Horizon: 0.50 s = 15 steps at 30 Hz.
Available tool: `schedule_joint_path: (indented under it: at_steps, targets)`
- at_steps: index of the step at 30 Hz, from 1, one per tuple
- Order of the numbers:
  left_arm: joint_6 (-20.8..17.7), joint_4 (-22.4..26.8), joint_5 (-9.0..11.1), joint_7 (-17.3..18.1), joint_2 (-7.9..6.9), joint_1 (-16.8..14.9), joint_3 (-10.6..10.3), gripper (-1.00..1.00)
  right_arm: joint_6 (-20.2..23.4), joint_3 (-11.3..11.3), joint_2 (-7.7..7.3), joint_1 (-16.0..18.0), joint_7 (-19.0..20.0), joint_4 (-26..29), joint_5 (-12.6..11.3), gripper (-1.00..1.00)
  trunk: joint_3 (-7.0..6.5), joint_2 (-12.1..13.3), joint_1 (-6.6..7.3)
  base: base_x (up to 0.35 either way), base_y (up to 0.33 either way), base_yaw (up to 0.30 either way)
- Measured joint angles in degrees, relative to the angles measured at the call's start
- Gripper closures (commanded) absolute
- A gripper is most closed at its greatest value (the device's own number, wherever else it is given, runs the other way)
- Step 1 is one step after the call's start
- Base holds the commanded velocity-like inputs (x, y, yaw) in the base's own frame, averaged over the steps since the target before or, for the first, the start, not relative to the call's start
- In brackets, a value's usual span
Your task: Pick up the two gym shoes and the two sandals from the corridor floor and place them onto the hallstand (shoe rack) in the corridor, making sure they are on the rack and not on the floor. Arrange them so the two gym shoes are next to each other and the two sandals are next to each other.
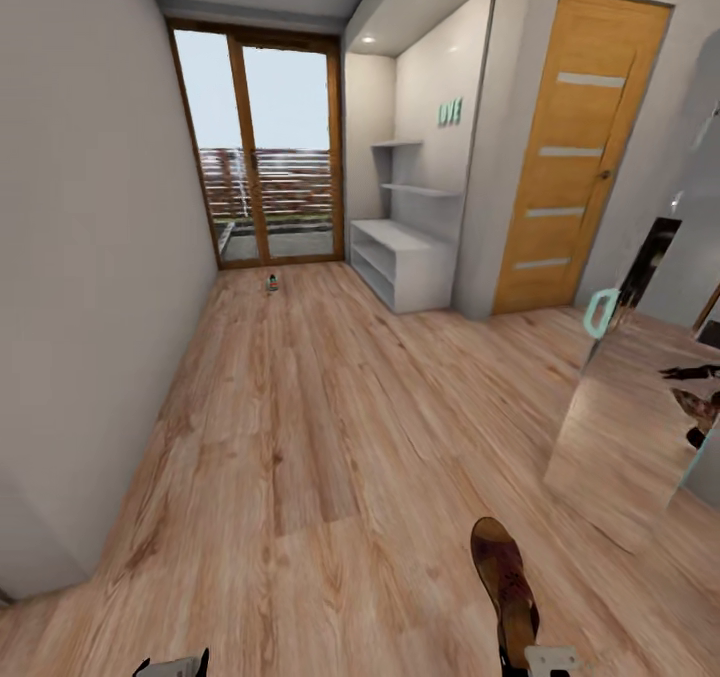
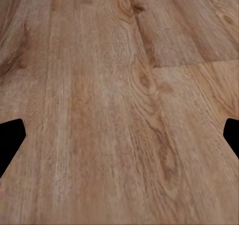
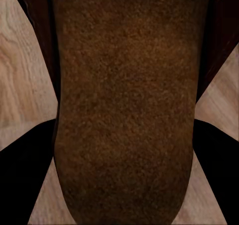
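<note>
My right pincer (image 1: 535,662) is clamped on a sandal (image 1: 505,582) — its long axis pointing ahead up the corridor — and the hallstand (image 1: 405,257) lies far ahead to the right, while my left pincer (image 1: 172,669) hangs apart over floor.

The right claw (image 1: 540,662) holds a sandal (image 1: 505,582) that juts forward of it, so whatever lies straight ahead meets the sandal's toe first. In the right wrist view the sandal's sole (image 3: 124,105) sits between the two dark fingers (image 3: 25,175), with bare corridor floor (image 3: 20,65) showing on both sides.

Ahead and to the left of that claw the planks (image 1: 300,407) run open right up to the glass door (image 1: 265,147), broken only by one small shoe (image 1: 271,282) far off near the door. To its right a leaning mirror panel (image 1: 620,437) closes off that side. Far ahead on the right stands the hallstand (image 1: 405,257), its tiers open toward the corridor.

The left claw (image 1: 175,667) has bare planks (image 2: 119,105) below its spread fingers (image 2: 10,140).
</note>
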State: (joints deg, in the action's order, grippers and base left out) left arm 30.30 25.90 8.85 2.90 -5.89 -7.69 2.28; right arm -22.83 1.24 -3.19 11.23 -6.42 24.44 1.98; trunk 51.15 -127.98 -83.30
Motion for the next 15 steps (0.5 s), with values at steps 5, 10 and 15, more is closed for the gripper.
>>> schedule_joint_path:
  at_steps: [5,10,15]
  targets:
    - [0.0,0.0,0.4,0.0,0.00,0.0,0.0,-1.00,0.0,0.0,0.25,0.0,0.0,0.0,0.0,1.00,0.00,0.0,0.00,0.337,0.000,0.276]
    - [0.0,0.0,0.4,0.0,0.00,0.0,0.0,-1.00,0.0,0.0,0.30,0.0,0.0,-0.2,0.0,1.00,0.00,0.0,0.00,0.337,0.000,0.276]
    - [0.1,0.0,0.4,0.0,0.00,0.0,0.0,-1.00,0.0,0.0,0.31,0.0,0.0,-0.2,0.0,1.00,0.00,0.0,0.00,0.337,0.000,0.276]
